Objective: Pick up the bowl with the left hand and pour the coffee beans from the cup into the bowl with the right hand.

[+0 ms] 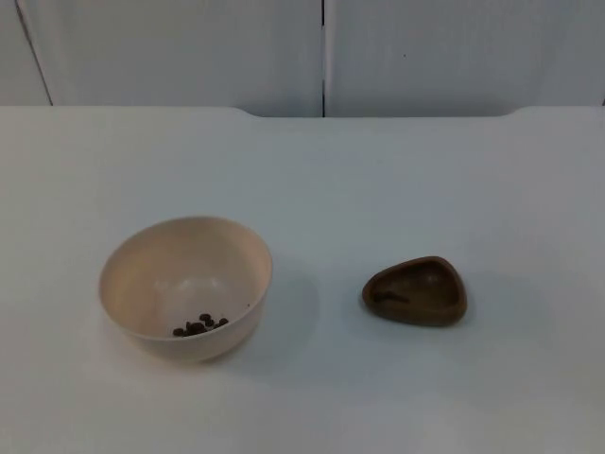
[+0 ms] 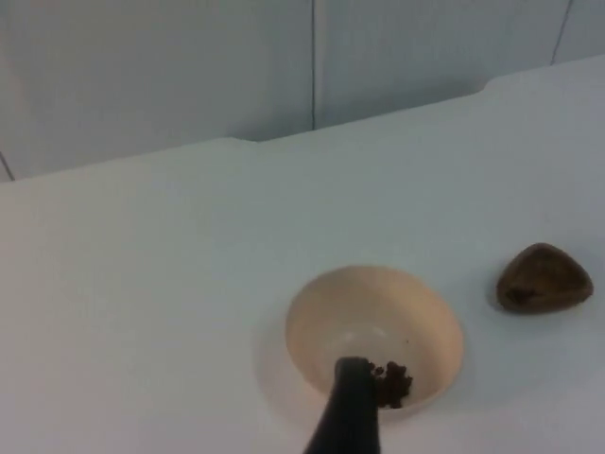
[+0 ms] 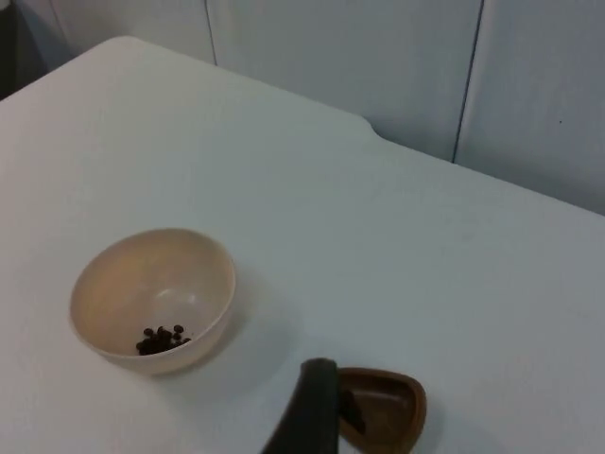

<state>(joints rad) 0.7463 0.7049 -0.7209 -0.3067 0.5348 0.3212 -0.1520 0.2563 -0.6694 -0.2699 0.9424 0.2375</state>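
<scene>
Coffee beans, a small cluster of dark brown, slightly glossy nuggets, lie in the bottom of the round, cream-coloured, smooth matte bowl, gathered against its near inner wall. The bowl stands upright on the white table top, on its left half. Well apart to its right sits the "cup": a shallow, brown, rounded-triangular dish with a wood-like grain and a thick rim, upright on the table, with a few dark beans at its left end.

Judged from that, the pour does not look done: some beans are in the bowl, but a few still lie in the dish, the dish is set down, and nothing is being carried. What is left is to pour the beans in the dish into the bowl.

The left gripper hangs above the table on the near side of the bowl, looking down onto it, one black fingertip crossing the bowl's near rim in its wrist view. The right gripper hangs above the brown dish likewise. Whether either pincer is spread or pressed together I cannot tell; each grips nothing that I can see.

A grey partition wall closes the table's far edge.
</scene>
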